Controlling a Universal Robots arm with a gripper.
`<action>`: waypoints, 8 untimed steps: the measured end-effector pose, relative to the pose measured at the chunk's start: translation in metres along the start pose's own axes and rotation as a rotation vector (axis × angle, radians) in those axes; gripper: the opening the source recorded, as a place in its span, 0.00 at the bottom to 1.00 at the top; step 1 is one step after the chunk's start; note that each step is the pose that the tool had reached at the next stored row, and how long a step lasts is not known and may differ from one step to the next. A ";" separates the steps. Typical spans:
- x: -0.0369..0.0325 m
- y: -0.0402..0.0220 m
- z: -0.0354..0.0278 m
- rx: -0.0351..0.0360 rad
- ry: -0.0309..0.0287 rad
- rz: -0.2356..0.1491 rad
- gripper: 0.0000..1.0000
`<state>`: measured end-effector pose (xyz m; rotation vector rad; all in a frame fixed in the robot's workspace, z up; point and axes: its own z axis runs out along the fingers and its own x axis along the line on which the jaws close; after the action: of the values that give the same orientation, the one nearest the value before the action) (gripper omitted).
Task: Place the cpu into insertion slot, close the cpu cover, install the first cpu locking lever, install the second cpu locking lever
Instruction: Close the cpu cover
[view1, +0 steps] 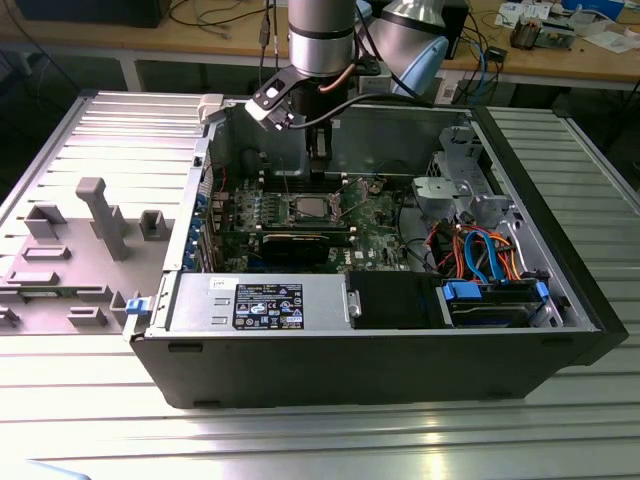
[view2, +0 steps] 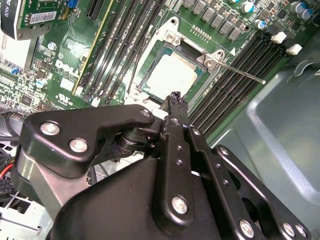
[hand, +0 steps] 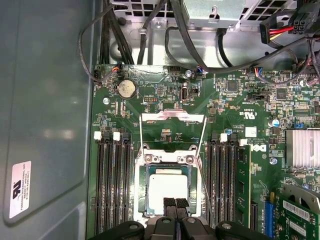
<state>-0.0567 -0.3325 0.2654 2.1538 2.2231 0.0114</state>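
Observation:
The cpu (hand: 169, 186), silver-topped with a green rim, lies flat in the insertion slot (hand: 144, 192) on the green board. It also shows in the second wrist view as the cpu (view2: 167, 77) and in the exterior view as the cpu (view1: 308, 209). The cpu cover (hand: 172, 116) looks raised off the slot's far edge, and the board is visible through its cut-out. Thin lever rods (hand: 142, 135) run beside it, and one rod (view2: 240, 72) sticks out over the memory slots. My gripper (hand: 175, 202) is shut and empty. It hangs just above the cpu's near edge, gripper (view2: 175, 97), gripper (view1: 320, 150).
Long black memory slots (hand: 112, 185) flank the socket on both sides. Cables (hand: 150, 30) cross the board's far end below a metal cage. A finned heatsink (hand: 302, 147) and a green card (hand: 300, 210) lie to one side. The case wall (hand: 45, 100) stands close. The power supply (view1: 268, 305) sits at the front.

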 end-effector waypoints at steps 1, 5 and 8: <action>0.0000 0.0000 0.0000 0.0000 0.0000 0.000 0.11; 0.0000 0.0007 0.0000 0.0000 0.0000 0.000 0.11; -0.0001 0.0016 0.0000 0.0001 0.0000 0.000 0.11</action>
<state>-0.0551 -0.3325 0.2654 2.1539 2.2231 0.0113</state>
